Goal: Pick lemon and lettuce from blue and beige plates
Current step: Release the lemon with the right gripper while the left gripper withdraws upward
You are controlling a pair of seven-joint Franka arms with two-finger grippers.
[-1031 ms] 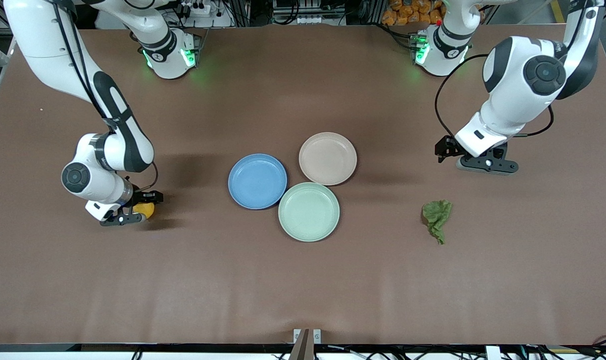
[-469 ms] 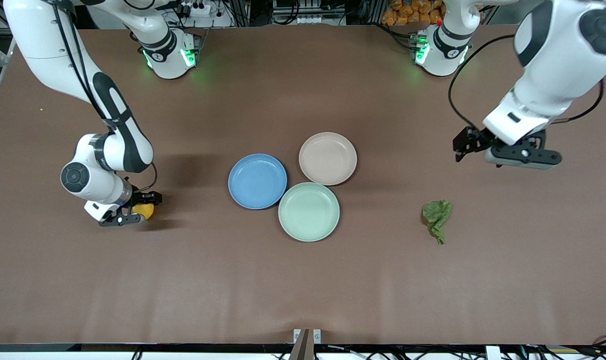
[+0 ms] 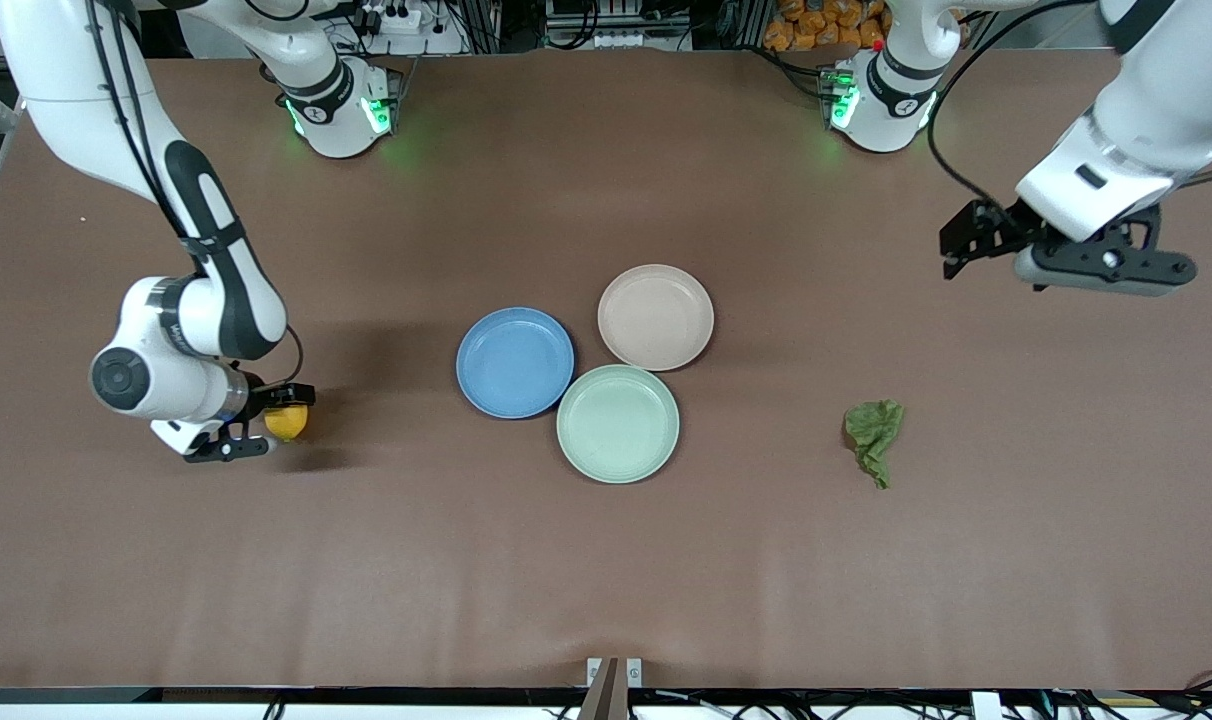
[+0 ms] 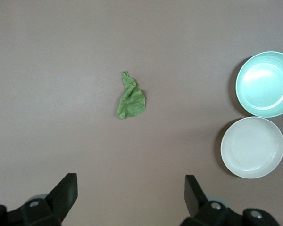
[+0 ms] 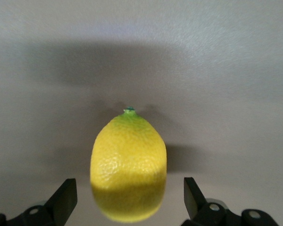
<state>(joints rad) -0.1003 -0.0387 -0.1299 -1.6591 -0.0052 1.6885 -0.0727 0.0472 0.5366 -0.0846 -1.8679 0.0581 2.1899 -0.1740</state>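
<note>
I note my left gripper (image 3: pixel 1101 262) has risen since before, fingers wide, empty. My right gripper (image 3: pixel 228 432), parted, has released the lemon (image 3: pixel 286 422) onto the table. Lettuce (image 3: pixel 874 432) lies apart from the empty blue plate (image 3: pixel 515 362) and beige plate (image 3: pixel 656 317)

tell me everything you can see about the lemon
The lemon is a small oval fruit, yellow with a pebbled rind and a green nub at one end. It lies on the brown table toward the right arm's end, off the plates. The open right tool is around it, fingers apart from its sides.
</note>
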